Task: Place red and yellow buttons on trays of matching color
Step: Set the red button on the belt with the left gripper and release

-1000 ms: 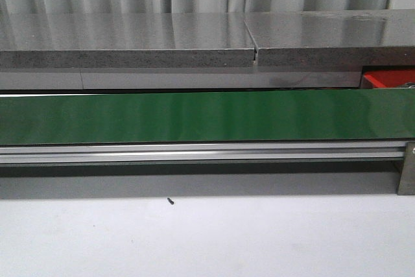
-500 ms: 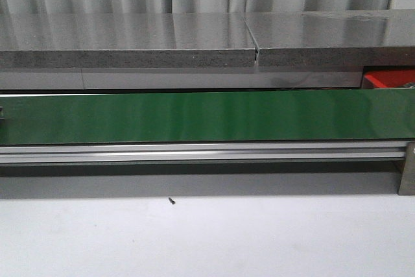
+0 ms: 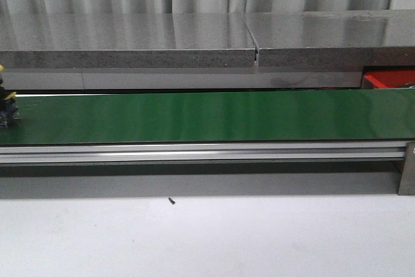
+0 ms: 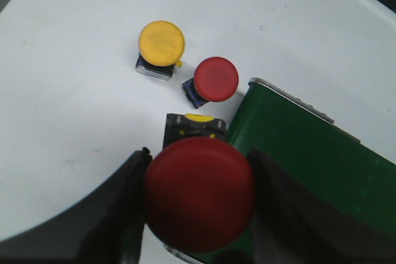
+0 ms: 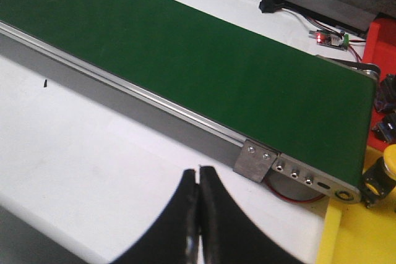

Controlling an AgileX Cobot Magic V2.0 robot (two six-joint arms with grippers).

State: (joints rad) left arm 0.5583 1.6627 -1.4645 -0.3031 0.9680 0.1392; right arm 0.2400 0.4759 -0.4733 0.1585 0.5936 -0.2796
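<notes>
Gripping a big round red push button (image 4: pixel 199 193) between its two dark fingers (image 4: pixel 120 214), the left gripper (image 4: pixel 198 205) hangs just at the end of the long green conveyor belt (image 4: pixel 309 153). The red cap is smooth and dome-shaped, and below it a dark base with a yellow label shows. A little farther on the white table (image 4: pixel 74 60) stand two smaller buttons, close together but apart: one with a flat yellow cap (image 4: pixel 161 43) on a dark square base, and one with a red cap (image 4: pixel 216 79) on a bluish base. So I count two red buttons and one yellow there.

The right gripper (image 5: pixel 198 214) is closed on nothing, its black fingers pressed together above the white table, near the other end of the belt. Beside that end lies a bright yellow plastic tray (image 5: pixel 356 233) with a yellow-capped button (image 5: pixel 380 174) in it, and farther a bright red plastic tray (image 5: pixel 380 38) with dark pieces I cannot make out.
</notes>
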